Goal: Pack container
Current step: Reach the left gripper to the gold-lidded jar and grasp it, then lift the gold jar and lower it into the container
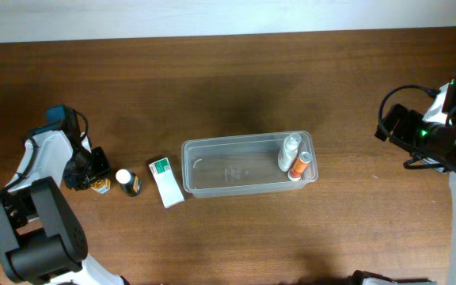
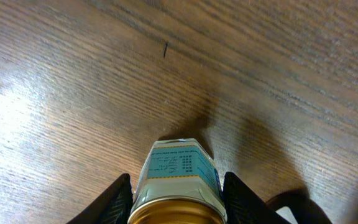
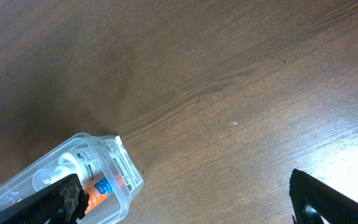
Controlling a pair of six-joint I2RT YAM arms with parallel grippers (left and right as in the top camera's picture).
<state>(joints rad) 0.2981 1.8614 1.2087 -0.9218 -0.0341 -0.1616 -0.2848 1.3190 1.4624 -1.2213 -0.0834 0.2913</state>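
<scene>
The clear container (image 1: 244, 142) sits mid-table, long side left to right. A white bottle (image 1: 289, 151) and an orange bottle (image 1: 298, 167) lie at its right end. My left gripper (image 1: 88, 176) is at the far left, its fingers (image 2: 176, 199) closed against both sides of a small gold-lidded jar (image 2: 180, 180) with a blue-and-white label, which stands on the table. My right gripper (image 3: 185, 199) is wide open and empty, above bare wood to the right of the container (image 3: 118, 163).
Between the jar and the container stand a dark bottle with a white cap (image 1: 127, 182) and a white-and-green box (image 1: 165, 180) lying flat. The right arm's body (image 1: 430, 131) and cables hang at the far right edge.
</scene>
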